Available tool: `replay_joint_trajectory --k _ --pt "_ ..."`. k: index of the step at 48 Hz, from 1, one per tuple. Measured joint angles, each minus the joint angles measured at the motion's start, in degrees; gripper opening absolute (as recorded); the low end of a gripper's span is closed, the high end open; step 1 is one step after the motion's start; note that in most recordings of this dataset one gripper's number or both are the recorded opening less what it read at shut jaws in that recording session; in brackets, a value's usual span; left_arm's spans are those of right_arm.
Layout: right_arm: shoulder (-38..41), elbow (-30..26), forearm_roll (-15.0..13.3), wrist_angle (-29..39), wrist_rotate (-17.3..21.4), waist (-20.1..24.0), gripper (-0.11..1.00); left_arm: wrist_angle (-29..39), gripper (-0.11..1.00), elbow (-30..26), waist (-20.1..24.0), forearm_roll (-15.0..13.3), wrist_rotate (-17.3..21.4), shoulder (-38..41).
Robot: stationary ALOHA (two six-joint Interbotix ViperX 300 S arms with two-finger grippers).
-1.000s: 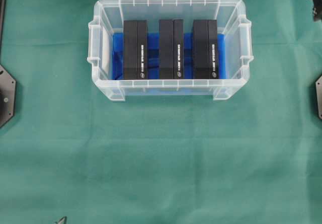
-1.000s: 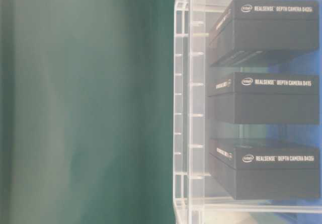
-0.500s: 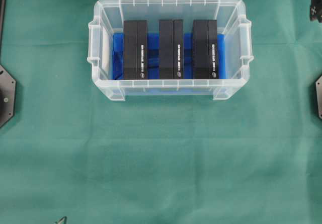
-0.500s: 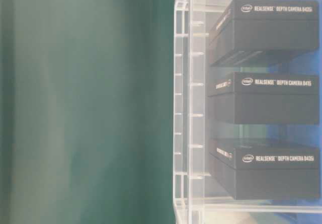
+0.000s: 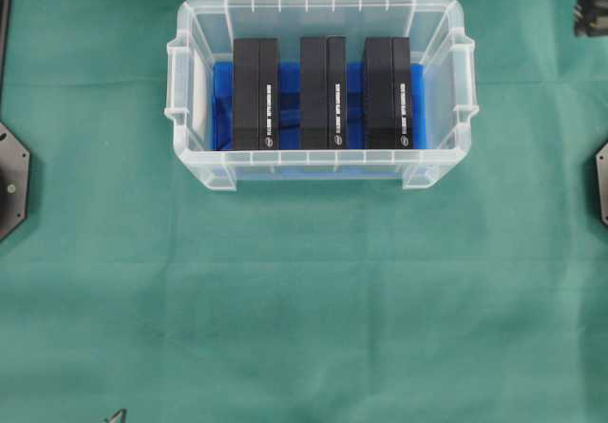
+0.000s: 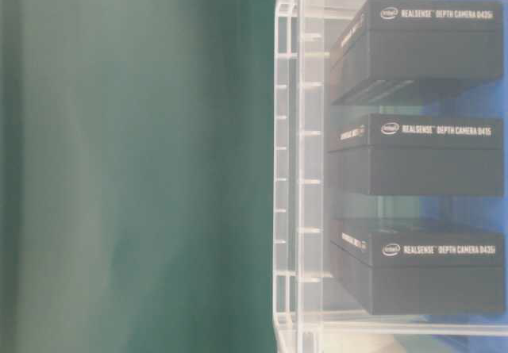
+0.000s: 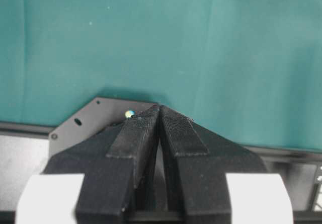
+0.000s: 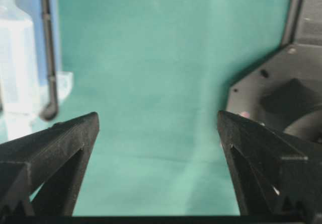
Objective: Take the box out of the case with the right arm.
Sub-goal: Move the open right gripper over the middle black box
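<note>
Right gripper (image 8: 158,133) crept along the overhead view's top-right corner, jaws wide, empty. Left gripper (image 7: 160,114) closed, empty. Risk: snagging the case (image 5: 321,168) rim before reaching the boxes (image 5: 388,93).

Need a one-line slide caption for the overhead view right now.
Clear case on green cloth holds three black boxes side by side on a blue liner.

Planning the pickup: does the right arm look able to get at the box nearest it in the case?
Probably yes. The case has no lid, the rightmost box lies exposed, and the right gripper is open over bare cloth.
</note>
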Motion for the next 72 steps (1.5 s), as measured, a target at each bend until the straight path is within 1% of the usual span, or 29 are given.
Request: replay_joint_trajectory --k 7,9,18,35,42,49,55,59,72 --pt "4.13 -2.9 0.09 -2.46 1.05 2.11 0.93 0.09 0.0 0.0 0.0 0.09 0.0 0.0" --pt "6.06 -4.31 0.09 -3.52 1.93 2.9 0.93 0.0 0.0 0.09 0.0 0.0 0.0 0.0" --pt "13.97 -10.46 0.09 -6.24 3.34 5.8 0.93 0.26 0.0 0.09 0.0 0.09 0.0 0.0" --pt "31.38 -29.09 0.18 -7.12 3.34 10.28 0.93 2.64 0.0 0.0 0.0 0.09 0.09 -0.09" --pt "37.18 -35.24 0.18 -7.12 3.34 11.16 0.93 2.81 0.0 0.0 0.0 0.09 0.0 -0.09" --pt "41.04 -39.9 0.09 -7.03 3.6 11.95 0.93 2.9 0.0 0.0 0.09 0.09 0.0 0.0" --pt "42.36 -42.63 0.18 -7.03 3.43 12.22 0.93 2.9 0.0 0.09 0.0 0.09 0.09 0.0" --pt "42.71 -43.33 0.18 -7.03 3.52 12.22 0.93 2.9 0.0 0.0 0.09 0.09 0.0 0.0" --pt "42.8 -43.33 0.18 -5.98 3.6 12.3 0.93 2.9 0.0 0.0 0.0 0.09 -0.09 0.26"
